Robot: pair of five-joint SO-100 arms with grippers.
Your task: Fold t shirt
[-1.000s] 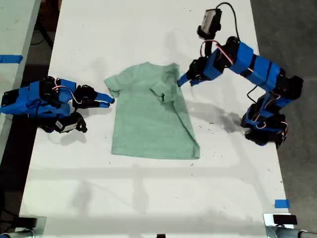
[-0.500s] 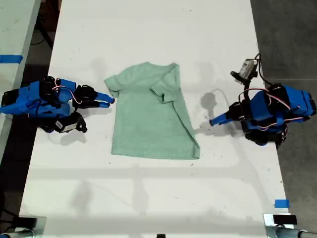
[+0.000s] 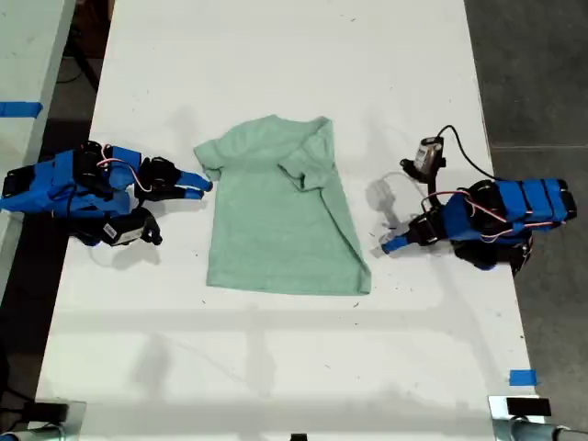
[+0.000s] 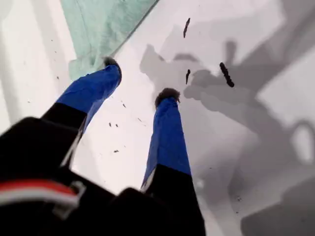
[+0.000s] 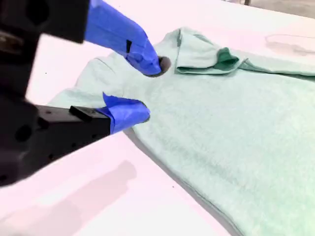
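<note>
The pale mint-green t shirt point(image 3: 276, 216) lies flat in the middle of the white table point(image 3: 276, 55). Its sleeve on the exterior view's right is folded in over the body. My first gripper point(image 3: 390, 243) rests low on the table off the shirt's right side in the exterior view. It is open and empty, and only a corner of the t shirt point(image 4: 98, 24) lies just past one fingertip in the first wrist view point(image 4: 140, 81). My second gripper point(image 3: 204, 186) lies at the sleeve on the exterior view's left. It is open point(image 5: 147, 88) with nothing gripped, the t shirt point(image 5: 236, 123) spreading beyond it.
Blue tape marks sit at the table's near right point(image 3: 522, 377) and on a second table point(image 3: 18, 108) at the exterior view's left. Dark floor borders the table on the exterior view's right. Small dark specks point(image 4: 226, 73) dot the table by my first gripper.
My first arm has drawn back from the folded sleeve and come down to the table on the exterior view's right. The t shirt and my second arm have stayed still.
</note>
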